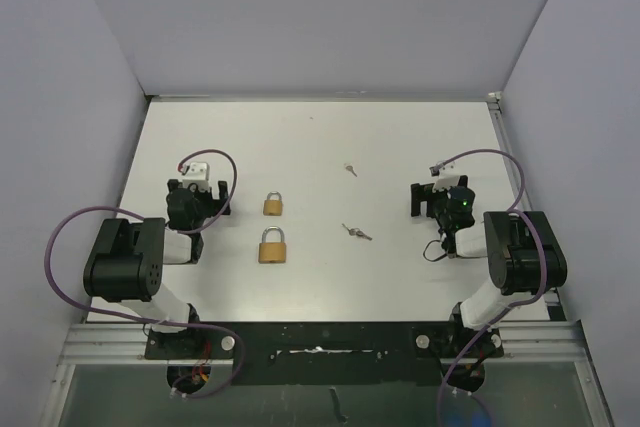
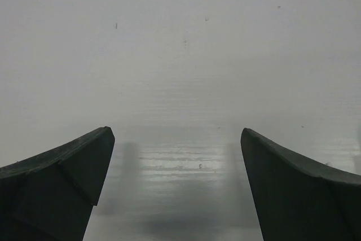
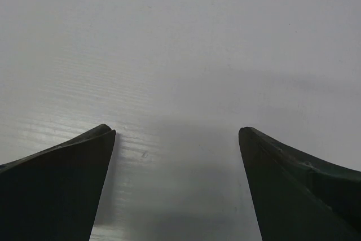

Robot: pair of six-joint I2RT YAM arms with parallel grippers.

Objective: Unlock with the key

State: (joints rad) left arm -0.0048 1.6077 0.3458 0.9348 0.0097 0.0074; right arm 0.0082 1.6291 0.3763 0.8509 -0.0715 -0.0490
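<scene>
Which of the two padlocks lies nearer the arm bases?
The bigger padlock, lower in the top view. The smaller padlock sits just beyond it, farther up the table.

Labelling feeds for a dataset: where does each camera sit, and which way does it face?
Top external: above and behind the bases, looking down on the table, far padlock, near padlock, far key, near key; left arm and right arm show.
Left wrist: on its arm, facing bare table; open jaws show.
Right wrist: on its arm, facing bare table; open jaws show.
Shared: table surface only.
</scene>
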